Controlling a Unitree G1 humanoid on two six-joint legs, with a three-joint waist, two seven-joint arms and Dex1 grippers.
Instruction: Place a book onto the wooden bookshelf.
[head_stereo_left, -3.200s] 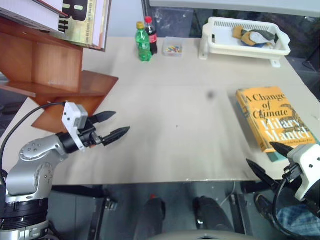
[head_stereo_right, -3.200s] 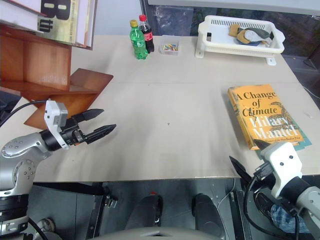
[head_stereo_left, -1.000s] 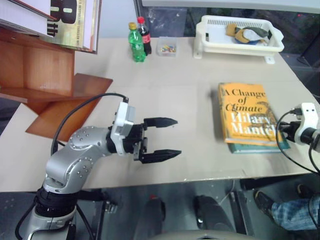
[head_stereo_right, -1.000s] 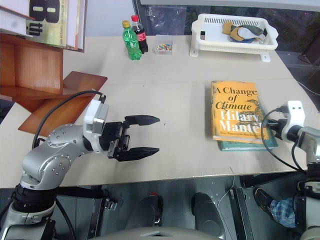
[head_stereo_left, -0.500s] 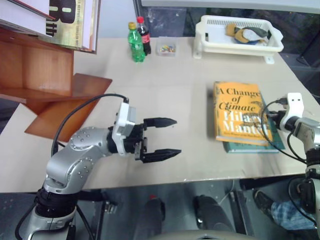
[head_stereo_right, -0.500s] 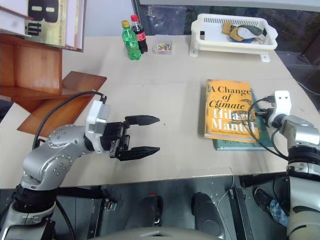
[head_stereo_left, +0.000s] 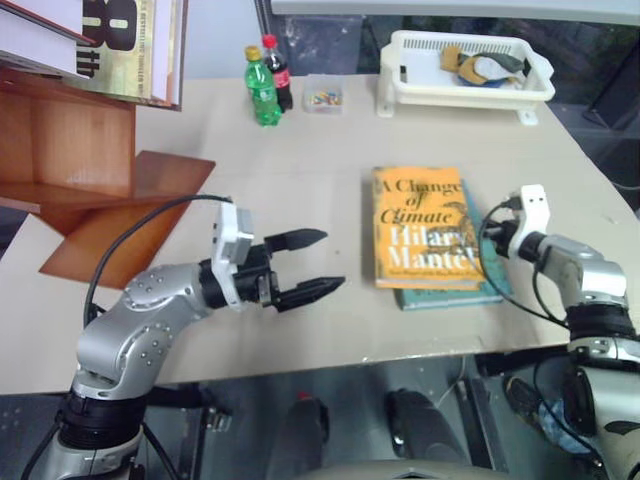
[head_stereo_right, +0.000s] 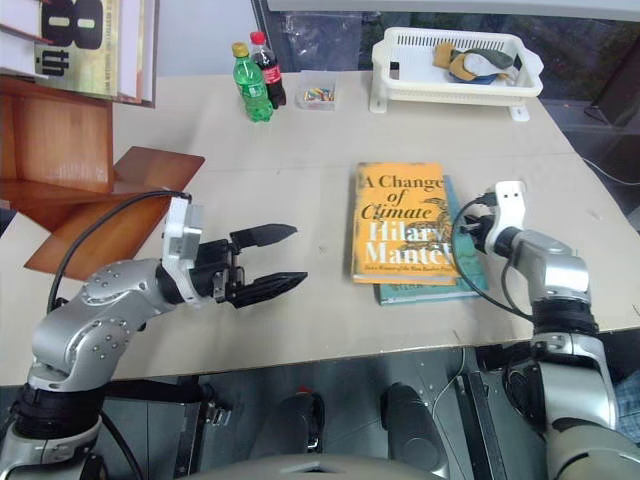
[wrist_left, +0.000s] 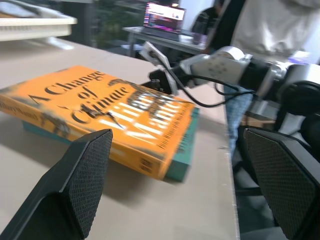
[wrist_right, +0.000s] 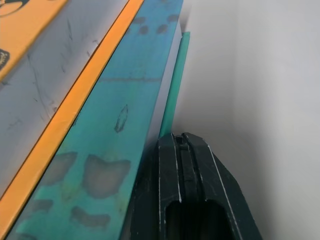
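**Right gripper has shoved the book stack toward the waiting left gripper**

The book (head_stereo_left: 421, 227), the orange-yellow "A Change of Climate", lies flat on the table (head_stereo_left: 300, 150), stacked on a thin teal book (head_stereo_left: 455, 293). Over the last second both have slid leftward across the table, from near its right edge to mid-table. The right gripper (wrist_right: 184, 150) has its jaws pressed together and their tips sit against the stack's right edge, low at the teal book's side, so it is pushing, not holding.

The left gripper (head_stereo_left: 305, 265) hangs above the table with jaws spread wide and empty, pointing at the book's near left edge, which is now close ahead of them but not touching. The wooden bookshelf (head_stereo_left: 90, 165) stands well behind the left jaws. My reading: the push is bringing the book within the left arm's reach for the lift to the shelf.
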